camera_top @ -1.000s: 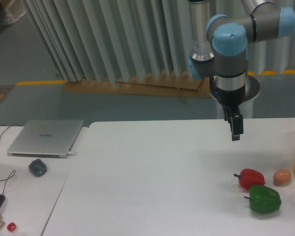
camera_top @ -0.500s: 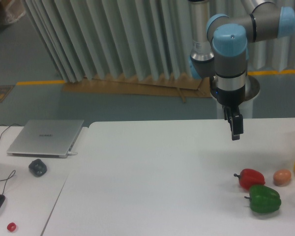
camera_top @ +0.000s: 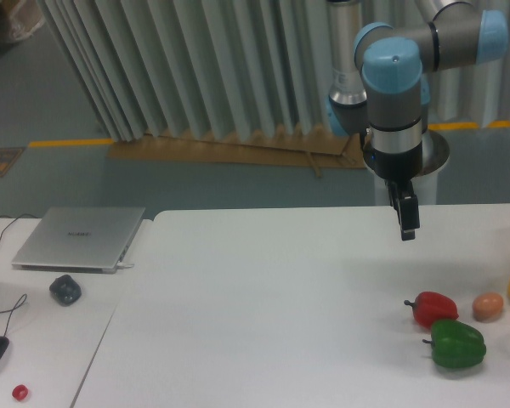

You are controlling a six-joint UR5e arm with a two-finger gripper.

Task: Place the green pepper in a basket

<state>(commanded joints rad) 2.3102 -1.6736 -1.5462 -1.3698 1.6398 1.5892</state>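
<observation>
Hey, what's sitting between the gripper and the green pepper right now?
In the fixed camera view, the red pepper lies on that line, next to the green pepper. The rest of the stretch below the gripper is bare white table.

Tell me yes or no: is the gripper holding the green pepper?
No, the gripper hangs empty above the table while the green pepper lies beside the red pepper.

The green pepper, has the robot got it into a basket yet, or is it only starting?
Only starting. Nothing looks done: the green pepper lies on the white table, right in front of the red pepper. In hand: nothing; the gripper hangs empty above the table, up and to the left of both peppers. Left: reaching the pepper, grasping it, and carrying it to a basket, though no basket shows in this view.
</observation>
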